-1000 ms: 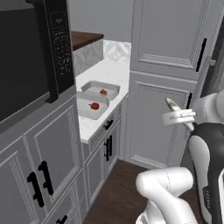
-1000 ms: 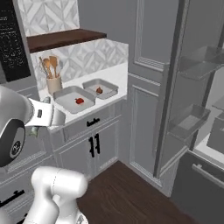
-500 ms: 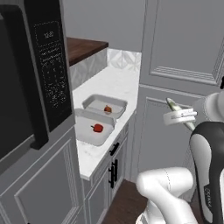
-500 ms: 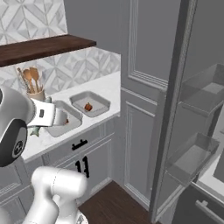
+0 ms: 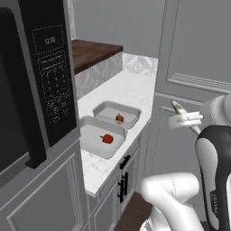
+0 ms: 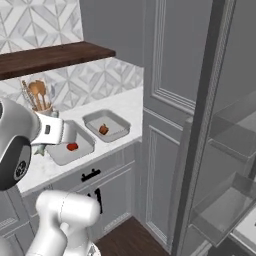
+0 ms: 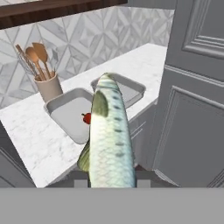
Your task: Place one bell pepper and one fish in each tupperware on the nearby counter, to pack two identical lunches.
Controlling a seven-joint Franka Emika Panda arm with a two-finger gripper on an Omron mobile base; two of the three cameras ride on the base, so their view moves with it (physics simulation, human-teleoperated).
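The gripper (image 5: 177, 111) is clenched on a fish (image 7: 109, 140), and in the hand view the pale fish with its green-grey back rises straight up from between the finger tips. In the left base view the thin end of the fish (image 5: 178, 108) sticks out above the white hand, in front of the tall grey cabinet door (image 5: 198, 67).

Ahead of the gripper and below it lies the white marble tabletop (image 7: 30, 131). On it stand two grey tupperware containers, touching or almost touching each other. The nearer tupperware (image 5: 97, 137) holds one red bell pepper (image 5: 107, 138). The farther tupperware (image 5: 108, 112), beyond the first one, holds the second bell pepper (image 5: 119, 118). In the hand view the fish covers part of both containers, and only a small red piece of one pepper is seen beside it.

Further from the gripper, to the left of the containers in the hand view, a beige holder with wooden spoons (image 7: 46, 83) stands on the tabletop near the patterned wall. A dark wooden shelf (image 6: 50, 57) runs above it. A black microwave (image 5: 31, 90) is at the left in the left base view.
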